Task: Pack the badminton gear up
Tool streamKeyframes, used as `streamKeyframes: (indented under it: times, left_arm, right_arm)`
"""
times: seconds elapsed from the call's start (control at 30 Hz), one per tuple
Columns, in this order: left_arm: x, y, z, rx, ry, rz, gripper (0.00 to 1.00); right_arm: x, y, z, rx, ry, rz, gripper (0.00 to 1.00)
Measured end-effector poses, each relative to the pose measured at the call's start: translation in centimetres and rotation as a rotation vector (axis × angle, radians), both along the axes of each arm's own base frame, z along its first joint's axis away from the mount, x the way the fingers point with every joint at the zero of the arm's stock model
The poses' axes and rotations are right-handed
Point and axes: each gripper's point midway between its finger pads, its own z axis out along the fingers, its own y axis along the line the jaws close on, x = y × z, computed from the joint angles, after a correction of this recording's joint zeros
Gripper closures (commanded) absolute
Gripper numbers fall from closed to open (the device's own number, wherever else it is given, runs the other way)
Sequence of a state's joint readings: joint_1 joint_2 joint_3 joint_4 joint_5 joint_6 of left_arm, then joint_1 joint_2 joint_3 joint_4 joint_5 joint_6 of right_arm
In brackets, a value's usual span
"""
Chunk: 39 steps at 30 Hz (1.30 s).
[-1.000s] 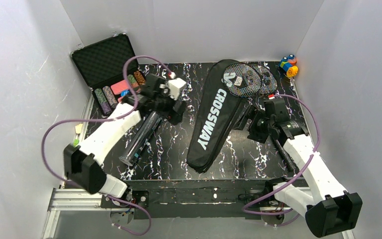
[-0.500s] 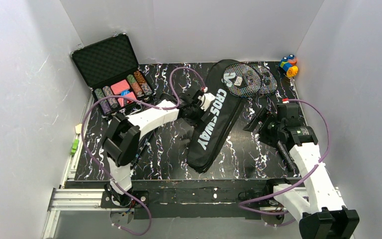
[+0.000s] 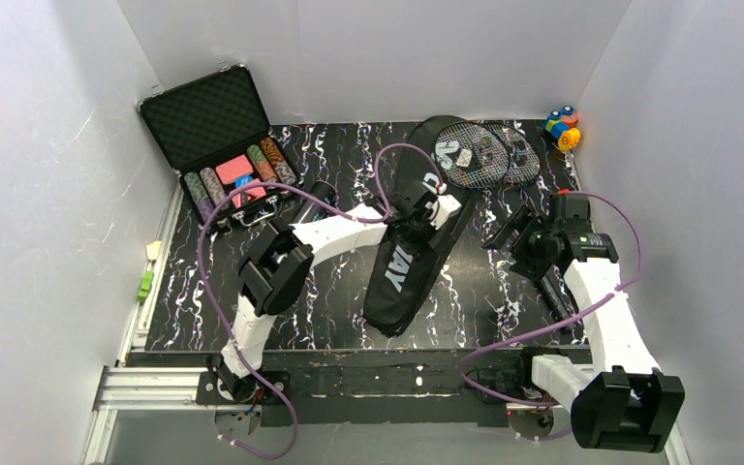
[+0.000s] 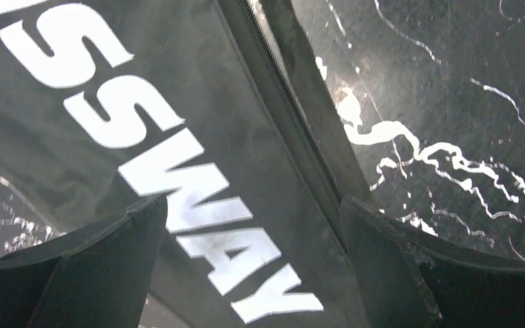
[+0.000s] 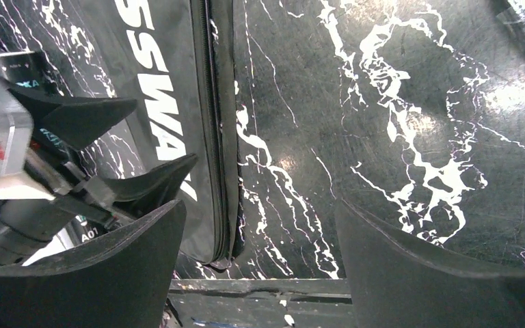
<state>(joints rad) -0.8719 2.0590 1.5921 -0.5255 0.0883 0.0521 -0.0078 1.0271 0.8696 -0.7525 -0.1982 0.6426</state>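
The black "CROSSWAY" bag (image 3: 399, 276) lies flat and diagonal in the middle of the table. My left gripper (image 3: 426, 225) is open and empty just above its upper half. In the left wrist view (image 4: 251, 205) its fingers straddle the "WAY" lettering and the zip edge of the bag (image 4: 178, 102). Two dark strung rackets (image 3: 484, 153) lie with their heads on the bag's wide top end. My right gripper (image 3: 506, 234) is open and empty over bare table right of the bag (image 5: 171, 68). No shuttlecock shows. The tube is mostly hidden by my left arm.
An open foam-lined case of poker chips (image 3: 223, 145) stands at the back left. Colourful toy blocks (image 3: 562, 126) sit in the back right corner. A racket handle (image 3: 554, 302) runs beside my right arm. The table's front edge (image 5: 260, 283) shows in the right wrist view.
My left arm has swung right, from near the poker case and the tube to over the bag. My right gripper has shifted a little to the right.
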Motion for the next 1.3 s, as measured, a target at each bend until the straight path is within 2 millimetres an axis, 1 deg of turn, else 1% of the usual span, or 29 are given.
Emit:
streamKeyframes:
  times: [0.1,0.17,0.2,0.23,0.27,0.3,0.4,0.47,0.5,0.57,0.67,0.7,0.8,0.93,1.03,1.1,1.17,1.3]
  left_arm:
    - [0.3,-1.3,-0.9,0.0,-0.008,-0.022,0.02]
    - [0.6,-1.7,-2.2,0.018,-0.005,-0.028,0.02]
    - [0.9,-1.8,-2.7,0.027,-0.006,-0.031,0.03]
    - [1.1,-1.9,-3.3,0.036,-0.009,-0.03,0.06]
    - [1.4,-2.0,-3.6,0.041,-0.015,-0.029,0.11]
    - [1.5,-2.1,-3.4,0.039,-0.025,-0.032,0.2]
    - [2.2,-2.6,-3.0,0.028,-0.048,-0.03,0.56]
    - [2.3,-2.8,-3.2,0.026,-0.051,-0.029,0.71]
    - [2.3,-2.7,-3.4,0.031,-0.05,-0.034,0.77]
    - [2.3,-2.6,-3.7,0.035,-0.055,-0.038,0.83]
    - [2.4,-2.5,-3.7,0.027,-0.072,-0.036,0.96]
    - [2.4,-2.3,-3.7,0.025,-0.08,-0.036,0.99]
    - [2.0,-1.6,-3.6,0.026,-0.085,-0.031,1.0]
    - [0.7,0.4,-3.5,0.048,-0.065,-0.021,1.0]
    - [-0.3,1.8,-3.2,0.063,-0.046,-0.008,1.0]
    - [-1.0,2.7,-2.6,0.07,-0.036,0.0,1.0]
    - [-1.6,3.2,-1.5,0.066,-0.032,0.007,1.0]
    - [-2.0,3.6,0.9,0.03,-0.042,0.022,1.0]
  right_arm:
    - [0.3,-0.3,0.1,0.0,-0.009,-0.009,0.15]
    - [0.4,-0.4,0.2,0.002,-0.017,-0.008,0.17]
    - [0.6,-0.4,0.2,0.003,-0.022,-0.008,0.17]
    - [0.6,-0.4,0.2,0.004,-0.023,-0.005,0.18]
    - [0.8,-0.4,0.3,0.006,-0.024,-0.003,0.18]
    - [0.8,-0.3,0.2,0.008,-0.024,-0.002,0.19]
    - [1.2,-0.2,0.2,0.019,-0.026,0.004,0.21]
    - [1.5,-0.1,0.0,0.025,-0.023,0.007,0.22]
    - [1.7,-0.1,-0.1,0.027,-0.02,0.008,0.22]
    - [2.1,0.0,-0.5,0.03,-0.01,0.008,0.22]
    - [2.8,0.0,-1.1,0.042,0.011,0.003,0.23]
    - [3.2,0.1,-1.3,0.05,0.017,-0.001,0.23]
    - [4.2,0.4,-2.3,0.074,0.039,-0.007,0.23]
    - [5.5,1.4,-3.5,0.097,0.078,0.0,0.23]
    - [6.5,3.4,-3.8,0.113,0.087,0.043,0.23]
    - [7.2,5.2,-3.6,0.128,0.082,0.082,0.23]
    - [8.0,7.0,-3.2,0.145,0.069,0.116,0.23]
    - [8.9,10.1,-3.0,0.187,0.06,0.165,0.23]
